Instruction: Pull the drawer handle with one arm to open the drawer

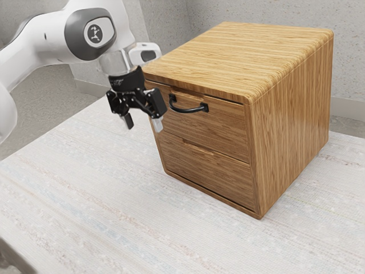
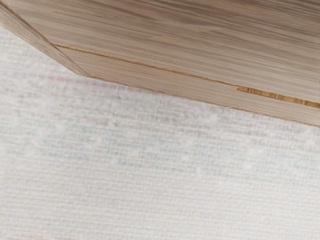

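1. The black gripper (image 1: 144,124) hangs in front of the cabinet (image 1: 285,103), at its front corner on the exterior view's left. Its fingers (image 1: 157,122) point down toward the table (image 1: 114,217).
2. The jaws stand apart with nothing between them.
3. The handle (image 1: 188,110), a black bar on the top drawer (image 1: 217,125), lies just beside the jaws toward the exterior view's right. It sits a little above the fingertips and outside the gap between them.
4. The finger nearer the cabinet shows against the edge of the drawer front. Whether it touches the wood cannot be told.
5. The top drawer's front appears level with that of the lower drawer (image 1: 208,168), which sits below and to the right of the jaws.
6. The white arm (image 1: 74,34) comes in from the exterior view's upper left, well above and behind the jaws.
7. The wrist view looks down past the hand. The cabinet's (image 2: 200,45) bottom edge runs across it at a slant, where it meets the pale woven table (image 2: 150,190) under the jaws.
8. A thin strip of brighter wood grain (image 2: 275,95) shows along that bottom edge.
9. The table spreads wide and bare below the jaws. The cabinet stands on it, with a grey wall (image 1: 353,51) behind.
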Motion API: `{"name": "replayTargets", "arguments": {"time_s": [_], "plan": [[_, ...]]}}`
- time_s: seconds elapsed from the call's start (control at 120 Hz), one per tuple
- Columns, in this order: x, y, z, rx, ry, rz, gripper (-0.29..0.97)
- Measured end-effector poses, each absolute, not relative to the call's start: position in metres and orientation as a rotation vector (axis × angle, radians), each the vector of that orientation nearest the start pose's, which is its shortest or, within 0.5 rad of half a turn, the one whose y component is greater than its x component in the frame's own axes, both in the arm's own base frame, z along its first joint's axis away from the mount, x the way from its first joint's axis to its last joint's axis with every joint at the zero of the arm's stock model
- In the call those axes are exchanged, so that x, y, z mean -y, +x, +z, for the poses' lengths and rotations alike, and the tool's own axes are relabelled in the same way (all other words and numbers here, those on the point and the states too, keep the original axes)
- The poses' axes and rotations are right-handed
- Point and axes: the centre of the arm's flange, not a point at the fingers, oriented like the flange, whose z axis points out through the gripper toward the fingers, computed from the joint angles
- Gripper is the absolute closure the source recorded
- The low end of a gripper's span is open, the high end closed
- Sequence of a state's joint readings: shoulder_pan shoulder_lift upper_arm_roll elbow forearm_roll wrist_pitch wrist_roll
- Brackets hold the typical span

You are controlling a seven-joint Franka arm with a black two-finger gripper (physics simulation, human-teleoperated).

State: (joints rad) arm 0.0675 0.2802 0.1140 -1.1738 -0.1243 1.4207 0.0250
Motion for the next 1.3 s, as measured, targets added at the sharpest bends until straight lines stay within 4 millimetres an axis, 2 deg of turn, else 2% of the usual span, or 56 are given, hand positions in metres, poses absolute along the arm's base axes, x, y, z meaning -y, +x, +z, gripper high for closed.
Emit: {"name": "replayTargets", "arguments": {"time_s": [0.217, 0.283, 0.317, 0.358, 0.392, 0.467, 0.525, 0.667, 0.733, 0.925, 0.992, 1.142, 1.233, 1.3], "plan": [[-0.086, 0.619, 0.633, 0.216, -3.226, 0.008, 0.0], [-0.086, 0.618, 0.639, 0.217, -3.225, -0.009, 0.0], [-0.084, 0.612, 0.661, 0.208, -3.219, -0.072, 0.0], [-0.076, 0.592, 0.712, 0.184, -3.202, -0.208, 0.0], [-0.073, 0.579, 0.738, 0.172, -3.191, -0.269, 0.0], [-0.065, 0.551, 0.774, 0.145, -3.181, -0.337, 0.0], [-0.059, 0.539, 0.786, 0.121, -3.18, -0.343, 0.0], [-0.067, 0.534, 0.783, 0.085, -3.178, -0.294, 0.0], [-0.071, 0.535, 0.78, 0.011, -3.173, -0.278, 0.0], [-0.051, 0.545, 0.777, -0.547, -3.103, -0.326, 0.0], [-0.037, 0.545, 0.779, -0.737, -3.057, -0.327, 0.0], [-0.029, 0.544, 0.774, -1.03, -2.959, -0.277, 0.0], [-0.027, 0.548, 0.758, -1.165, -2.899, -0.196, 0.0], [-0.01, 0.553, 0.743, -1.275, -2.816, -0.134, 0.0]]}}
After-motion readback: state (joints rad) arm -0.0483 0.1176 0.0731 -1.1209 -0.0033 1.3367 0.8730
